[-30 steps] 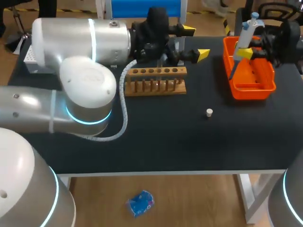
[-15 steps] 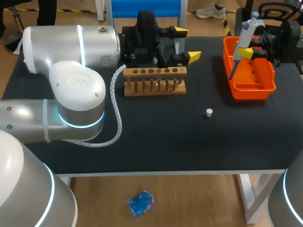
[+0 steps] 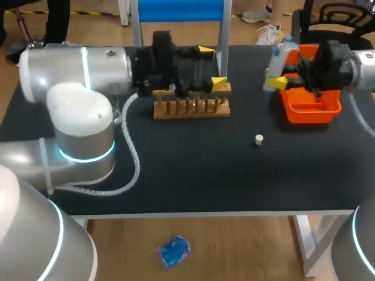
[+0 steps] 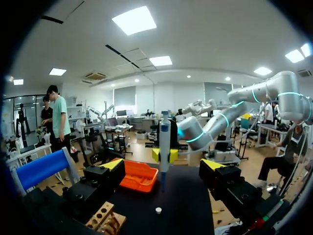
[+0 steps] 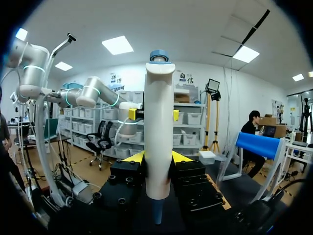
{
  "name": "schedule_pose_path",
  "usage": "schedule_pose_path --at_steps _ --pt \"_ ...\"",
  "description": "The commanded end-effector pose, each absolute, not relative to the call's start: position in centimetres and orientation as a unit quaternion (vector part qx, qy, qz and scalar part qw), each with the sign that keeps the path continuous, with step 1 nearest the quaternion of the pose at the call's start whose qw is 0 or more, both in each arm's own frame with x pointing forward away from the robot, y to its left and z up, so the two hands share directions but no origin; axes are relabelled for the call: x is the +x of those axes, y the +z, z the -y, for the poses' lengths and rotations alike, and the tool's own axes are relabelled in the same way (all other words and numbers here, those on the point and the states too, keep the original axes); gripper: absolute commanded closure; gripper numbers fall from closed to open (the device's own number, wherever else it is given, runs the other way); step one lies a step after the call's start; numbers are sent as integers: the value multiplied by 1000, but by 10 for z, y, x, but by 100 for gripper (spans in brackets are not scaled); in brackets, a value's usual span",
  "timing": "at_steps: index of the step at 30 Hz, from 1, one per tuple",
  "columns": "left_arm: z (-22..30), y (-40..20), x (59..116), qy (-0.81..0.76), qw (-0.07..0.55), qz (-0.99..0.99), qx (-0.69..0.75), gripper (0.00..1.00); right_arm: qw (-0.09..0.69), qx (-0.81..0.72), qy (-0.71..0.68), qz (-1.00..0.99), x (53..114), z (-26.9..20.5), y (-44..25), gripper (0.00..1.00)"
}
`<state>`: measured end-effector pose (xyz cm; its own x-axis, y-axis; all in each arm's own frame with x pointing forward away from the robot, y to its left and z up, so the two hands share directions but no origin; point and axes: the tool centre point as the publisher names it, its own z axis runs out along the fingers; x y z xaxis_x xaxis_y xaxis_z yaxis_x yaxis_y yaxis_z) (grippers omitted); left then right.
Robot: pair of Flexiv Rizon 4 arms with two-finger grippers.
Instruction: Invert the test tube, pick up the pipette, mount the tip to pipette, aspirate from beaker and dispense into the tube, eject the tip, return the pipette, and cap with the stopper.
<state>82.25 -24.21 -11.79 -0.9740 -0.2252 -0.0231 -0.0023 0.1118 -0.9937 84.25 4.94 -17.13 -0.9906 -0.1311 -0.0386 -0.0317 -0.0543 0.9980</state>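
Note:
My right gripper (image 3: 279, 80) is shut on the white and blue pipette (image 3: 276, 58), holding it upright just past the left edge of the orange tray (image 3: 310, 106). In the right wrist view the pipette (image 5: 159, 142) stands between the yellow-tipped fingers (image 5: 133, 157). My left gripper (image 3: 212, 67) is open over the right end of the wooden tube rack (image 3: 190, 105). From the left wrist view, the left gripper (image 4: 164, 165) gapes wide with nothing in it, and the pipette (image 4: 165, 139) hangs ahead of it. A small white stopper (image 3: 259, 139) lies on the black table. No test tube or beaker shows clearly.
The left arm's white links and its cable (image 3: 126, 155) cover the table's left half. A blue chair back (image 3: 180, 10) stands behind the table's far edge. The stopper (image 4: 158, 210) and orange tray (image 4: 139, 175) lie ahead of the left gripper.
The left arm has drawn back to the left, its gripper now over the rack's right end. The right gripper has carried the pipette leftwards, from over the tray to past its left edge.

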Motion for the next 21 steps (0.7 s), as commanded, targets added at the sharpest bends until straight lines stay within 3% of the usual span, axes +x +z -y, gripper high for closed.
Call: schedule_pose_path --at_steps 1,21 --pt "229 -127 818 -710 90 -695 -68 0 44 65 -725 684 840 -78 -180 100" --pt "238 -145 830 -713 83 -693 -63 0 88 118 -712 687 840 -155 -196 100"
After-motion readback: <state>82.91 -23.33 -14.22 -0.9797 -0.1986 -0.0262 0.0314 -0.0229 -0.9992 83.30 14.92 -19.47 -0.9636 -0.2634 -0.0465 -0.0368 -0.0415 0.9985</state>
